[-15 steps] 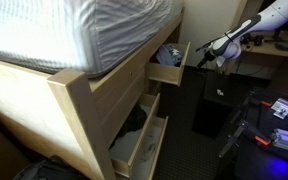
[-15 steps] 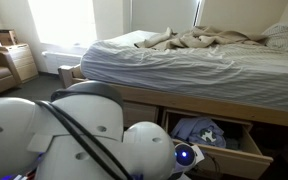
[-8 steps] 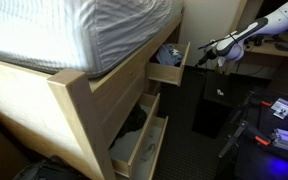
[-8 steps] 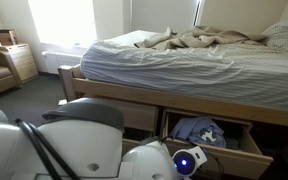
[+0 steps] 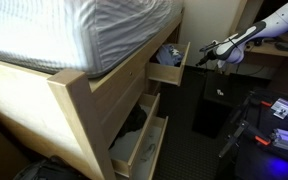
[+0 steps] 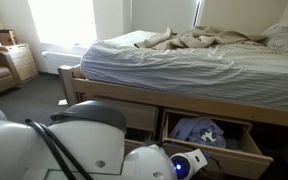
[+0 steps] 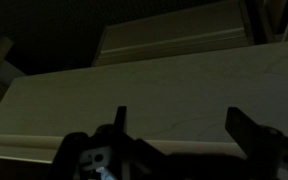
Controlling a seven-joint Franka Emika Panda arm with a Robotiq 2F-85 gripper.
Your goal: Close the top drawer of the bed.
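The top drawer [image 5: 168,71] juts open from the bed [image 5: 79,100] just below the mattress, its pale front facing the nearby gripper [image 5: 198,48], whose fingers are spread and empty, so an off-centre push could skew and jam it.

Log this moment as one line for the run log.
top drawer: open, bluish cloth inside | gripper: open, facing drawer front | contact: unclear | closing: not yet done

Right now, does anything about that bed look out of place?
Yes: three drawers in the bed stand open. The top drawer shows bluish cloth, and dark clothing sits in the middle drawer.
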